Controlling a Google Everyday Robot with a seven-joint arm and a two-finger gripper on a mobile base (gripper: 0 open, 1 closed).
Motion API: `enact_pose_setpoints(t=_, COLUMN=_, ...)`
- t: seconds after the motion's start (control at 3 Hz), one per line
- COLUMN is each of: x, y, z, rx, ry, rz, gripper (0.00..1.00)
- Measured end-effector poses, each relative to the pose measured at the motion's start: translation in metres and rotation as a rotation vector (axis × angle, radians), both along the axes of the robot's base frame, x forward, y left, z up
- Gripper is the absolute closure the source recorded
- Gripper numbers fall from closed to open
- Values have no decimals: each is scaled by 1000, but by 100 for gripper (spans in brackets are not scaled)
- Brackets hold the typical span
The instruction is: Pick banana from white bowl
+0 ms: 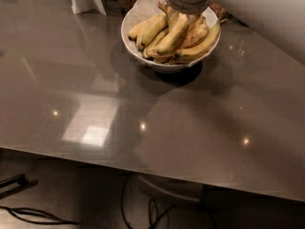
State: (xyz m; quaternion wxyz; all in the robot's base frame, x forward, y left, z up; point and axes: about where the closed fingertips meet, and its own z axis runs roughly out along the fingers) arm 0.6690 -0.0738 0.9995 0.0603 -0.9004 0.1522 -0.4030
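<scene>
Gripper [186, 1] sat low over white bowl [164, 67], above 1 banana [174, 35], for a slanted lift (open or clamped: could not tell).

A single camera looks down at a slant from above the near side of the desk [95, 80], facing its far edge. It stands at middling range: the desktop fills most of the view, with floor below the near edge. The white bowl [162, 66] sits top centre, the claw [183, 17] right over it at the top edge.
</scene>
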Motion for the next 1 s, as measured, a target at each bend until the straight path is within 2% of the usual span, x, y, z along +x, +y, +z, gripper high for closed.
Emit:
enact_pose_setpoints(t=0.33, x=9, y=0, z=-6, rx=-16, ry=5, rz=8, gripper=40)
enact_pose_setpoints(t=0.67, x=13, y=-3, z=-6, rx=-35, ry=4, rz=12, gripper=37)
enact_pose_setpoints(t=1.0, x=18, y=-7, z=-10, rx=-57, ry=10, rz=9, gripper=40)
